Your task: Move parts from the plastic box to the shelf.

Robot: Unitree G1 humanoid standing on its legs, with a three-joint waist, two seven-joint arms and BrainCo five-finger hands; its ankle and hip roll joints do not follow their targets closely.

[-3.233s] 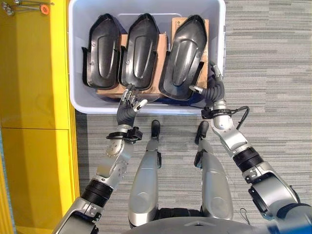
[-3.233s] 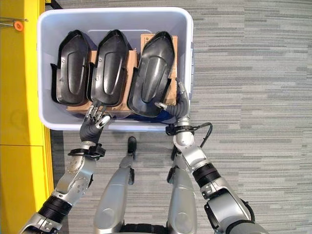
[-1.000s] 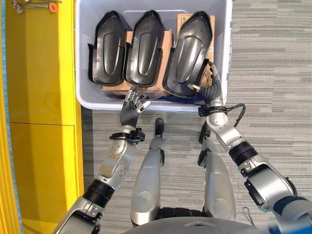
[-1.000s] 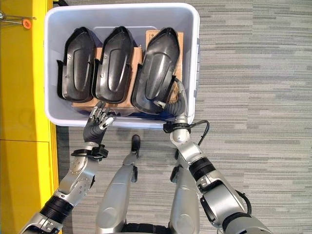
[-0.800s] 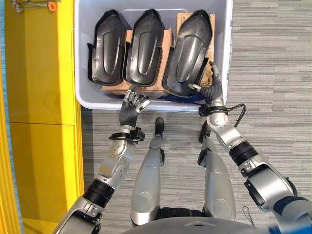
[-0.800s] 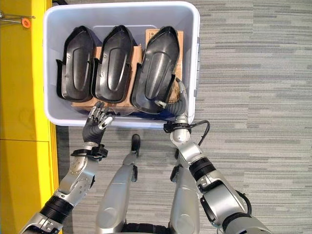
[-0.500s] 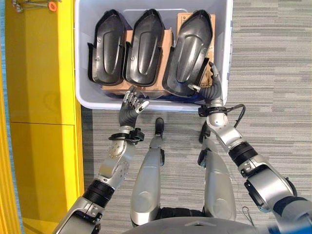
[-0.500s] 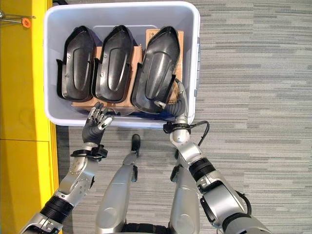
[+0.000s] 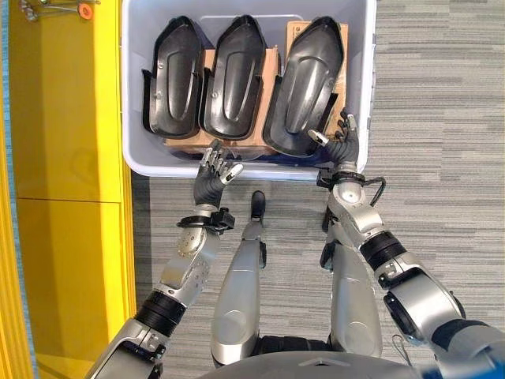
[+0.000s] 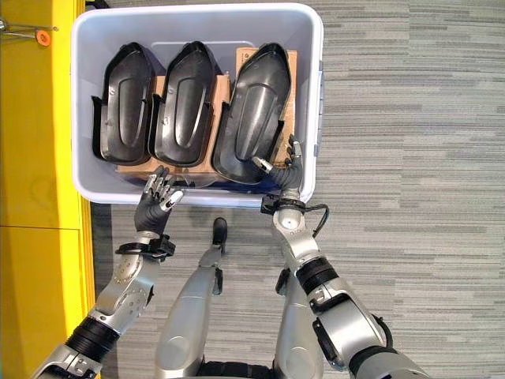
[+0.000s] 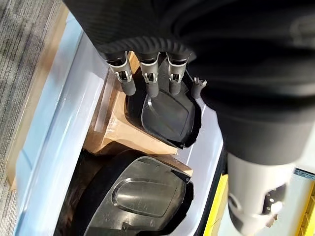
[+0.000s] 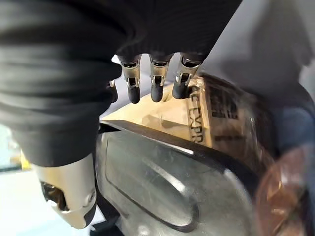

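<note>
Parts [image 9: 238, 76], three black shells, lie in the plastic box [image 9: 359, 47] at upper centre. Both the right hand [image 9: 341, 144] and left hand [image 9: 213, 170] hover open; grip the rightmost shell's near edge squarely.

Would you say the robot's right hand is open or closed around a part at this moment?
Open. The right hand sits beside the rightmost black part in the plastic box, fingers relaxed, holding nothing.

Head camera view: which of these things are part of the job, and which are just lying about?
Part of the job:
plastic box
three black parts standing in it
yellow shelf
left hand, right hand, both open at the box's near edge

Lying about:
cardboard boxes under the parts
orange-capped tool on the shelf
</note>
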